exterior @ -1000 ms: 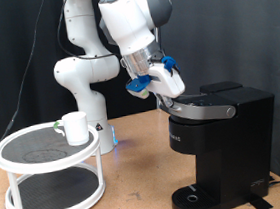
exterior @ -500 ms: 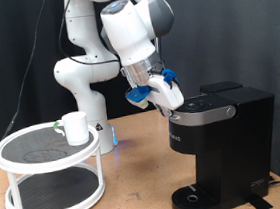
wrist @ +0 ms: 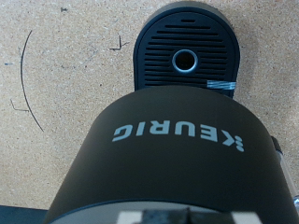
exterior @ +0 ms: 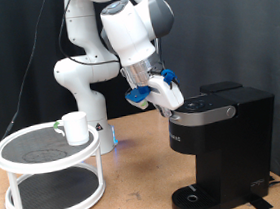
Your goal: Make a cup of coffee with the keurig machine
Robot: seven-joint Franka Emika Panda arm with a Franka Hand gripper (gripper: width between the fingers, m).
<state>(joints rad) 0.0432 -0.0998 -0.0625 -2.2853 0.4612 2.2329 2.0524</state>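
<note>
Exterior view: claw [exterior: 168, 105], state untellable, at keurig machine [exterior: 222, 151] lid on wooden table [exterior: 139, 190], black backdrop.

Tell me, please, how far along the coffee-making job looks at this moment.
Done: the keurig machine's lid sits closed. In hand: the gripper rests at the lid's front edge, holding nothing visible. Left: the cup stands on the white two-tier stand at the exterior view's left, and the drip base shows bare in the wrist view.

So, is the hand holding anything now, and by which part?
Nothing is seen held. The hand rests at the lid edge of the keurig machine; the cup stands apart on the round shelf.
</note>
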